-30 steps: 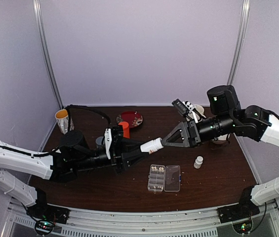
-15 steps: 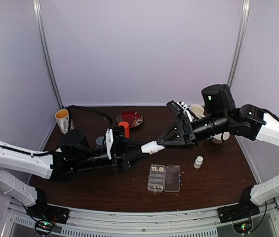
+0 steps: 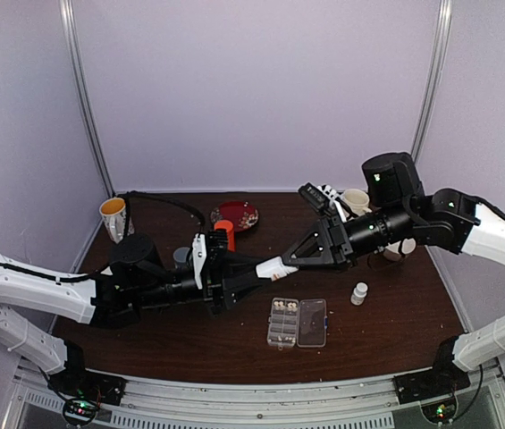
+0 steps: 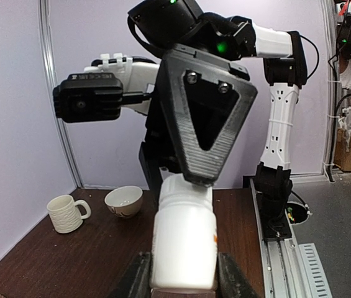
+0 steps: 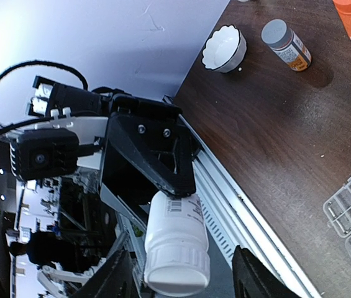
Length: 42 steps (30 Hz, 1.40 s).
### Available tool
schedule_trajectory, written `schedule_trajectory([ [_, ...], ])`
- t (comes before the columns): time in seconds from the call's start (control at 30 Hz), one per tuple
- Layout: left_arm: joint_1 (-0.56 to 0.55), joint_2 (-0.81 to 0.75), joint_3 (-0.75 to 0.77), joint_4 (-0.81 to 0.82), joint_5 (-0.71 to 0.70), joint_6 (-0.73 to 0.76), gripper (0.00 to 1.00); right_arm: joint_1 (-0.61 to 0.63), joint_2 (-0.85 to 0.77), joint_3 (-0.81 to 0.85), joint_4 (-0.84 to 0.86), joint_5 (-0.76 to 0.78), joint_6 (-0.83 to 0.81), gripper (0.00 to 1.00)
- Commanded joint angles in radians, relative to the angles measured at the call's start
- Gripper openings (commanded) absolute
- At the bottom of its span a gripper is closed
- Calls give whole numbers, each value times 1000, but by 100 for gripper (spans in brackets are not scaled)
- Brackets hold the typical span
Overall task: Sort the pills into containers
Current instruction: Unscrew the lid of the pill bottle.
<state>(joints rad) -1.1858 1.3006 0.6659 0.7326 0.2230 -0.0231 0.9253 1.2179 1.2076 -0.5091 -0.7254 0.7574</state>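
The left gripper [image 3: 254, 272] clamps the base of a white bottle [image 3: 276, 265], held in the air over the middle of the desk [image 3: 145, 338]. At the bottle's 3 o'clock the right gripper [image 3: 291, 261] straddles the cap, its jaws apart with gaps on either side. The organiser box [image 3: 297, 323] lies lid-open at 5 o'clock near the front edge, with pills [image 3: 281, 309] in its left compartments. Since a second ago the right gripper has slid left and narrowed.

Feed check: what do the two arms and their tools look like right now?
Both arms have white shells and black joint housings; the right arm shows small green lights, the left arm carries a black cable. The right tool has black, ribbed, triangular open-frame fingers. The left tool is black too.
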Motion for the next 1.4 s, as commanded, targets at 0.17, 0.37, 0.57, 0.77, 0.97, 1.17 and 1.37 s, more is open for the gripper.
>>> schedule_trajectory([
  [0.17, 1, 10, 35, 43, 16, 12, 0, 12, -5, 49, -34, -2, -30, 49],
  [0.37, 0, 13, 37, 42, 16, 9, 0, 15, -2, 49, -38, -3, -36, 41],
  [0.57, 1, 11, 37, 42, 17, 9, 0, 18, 3, 51, -44, -4, -45, 35],
  [0.77, 0, 12, 36, 41, 17, 7, 0, 22, 6, 57, -52, -2, -59, 30],
  [0.97, 0, 18, 46, 40, 18, 4, 0, 41, 25, 94, -101, 20, -136, 24],
  [1.17, 0, 29, 44, 65, 23, -14, 0, 53, -4, 92, -95, 11, -522, 24],
  [1.37, 0, 57, 37, 135, 42, -72, 0, 51, -8, 86, -85, -9, -1054, 21],
])
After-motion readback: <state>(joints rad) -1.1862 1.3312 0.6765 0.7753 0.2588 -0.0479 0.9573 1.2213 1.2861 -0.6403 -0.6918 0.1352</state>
